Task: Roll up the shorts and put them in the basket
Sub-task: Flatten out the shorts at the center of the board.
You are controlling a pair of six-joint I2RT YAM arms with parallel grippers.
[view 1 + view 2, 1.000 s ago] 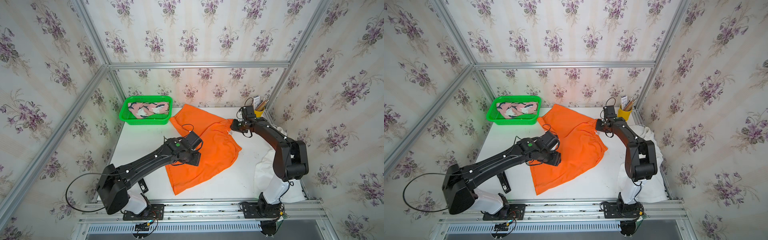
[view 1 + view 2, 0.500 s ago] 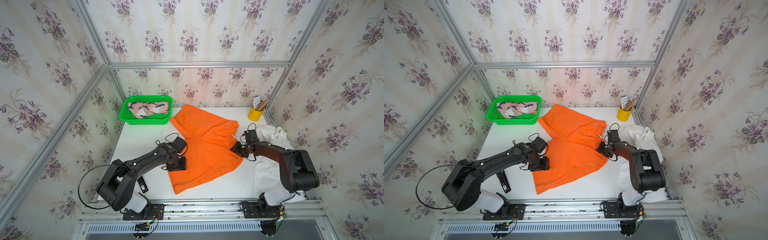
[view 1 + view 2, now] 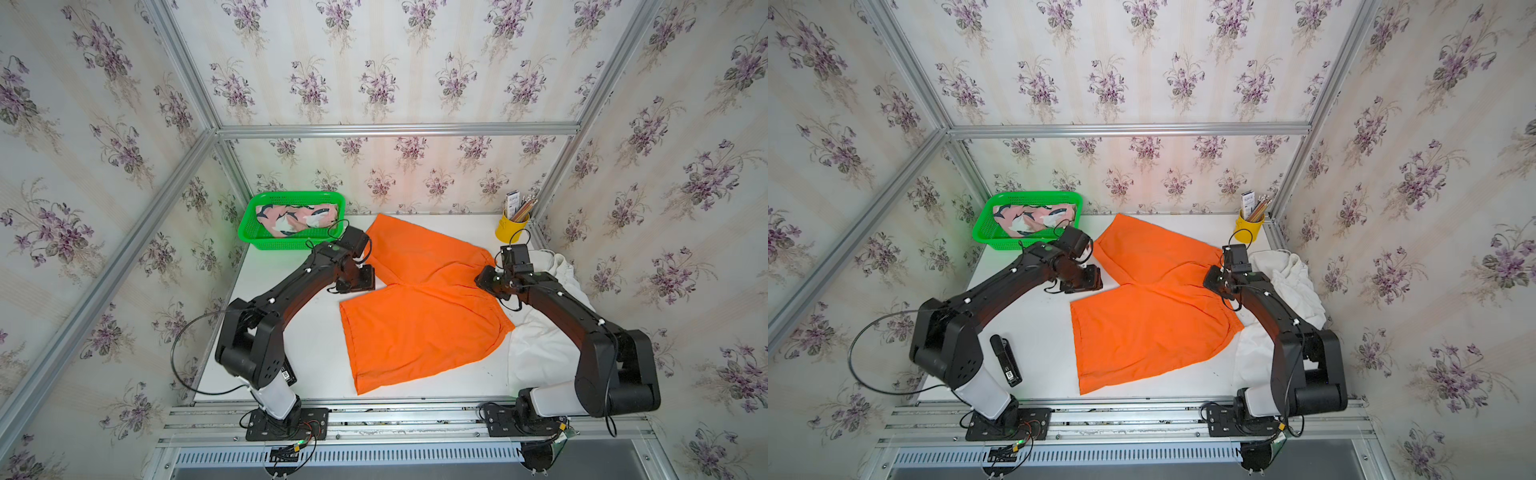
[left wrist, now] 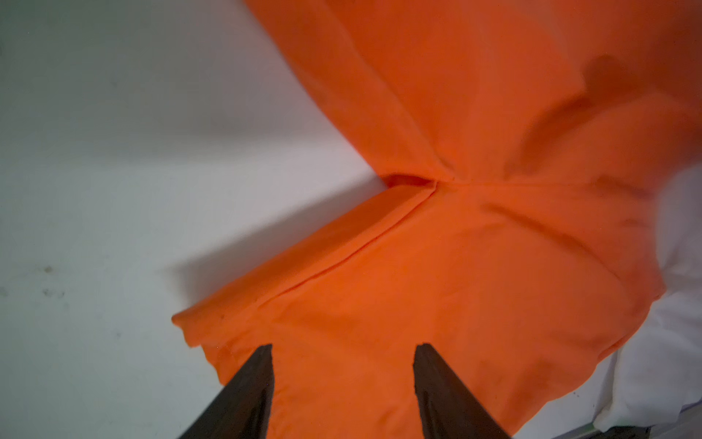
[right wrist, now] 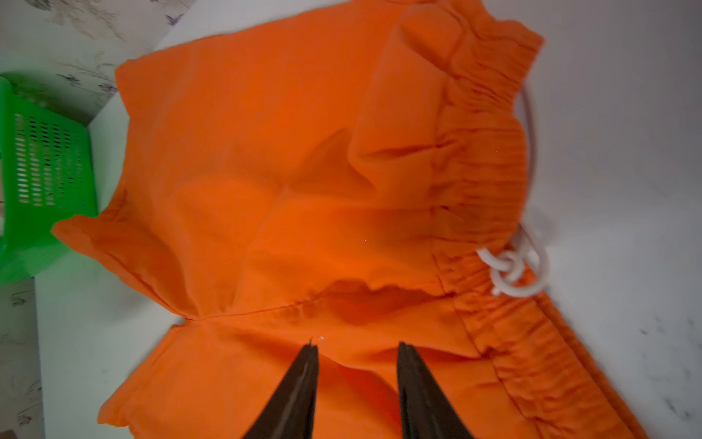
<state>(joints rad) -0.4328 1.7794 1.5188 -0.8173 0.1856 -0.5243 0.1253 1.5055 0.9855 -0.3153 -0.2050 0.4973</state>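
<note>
Left wrist view: left end effector has its fingers apart with nothing between them. Bright orange cloth drawstring shorts lie under the tips, near a leg-hem corner. Contact with the cloth: cannot tell.

Right wrist view: right end effector fingers also apart, over the orange cloth short of the gathered waistband; no fold pinched. White drawstring lies looped just outside the waistband.

Both top views: orange shorts spread flat in the middle of the white bench, legs toward the left arm, waistband toward the right arm. Far leg reaches toward the back wall beside the green plastic basket. Waistband's near corner overlaps the larger white cloth shorts, heaped at the right edge under the right arm. Pink shorts with navy-and-white print lie bundled inside the basket. Yellow cup of pencils stands in the back right corner. Small black device lies on the bench beside the left arm's base.
</note>
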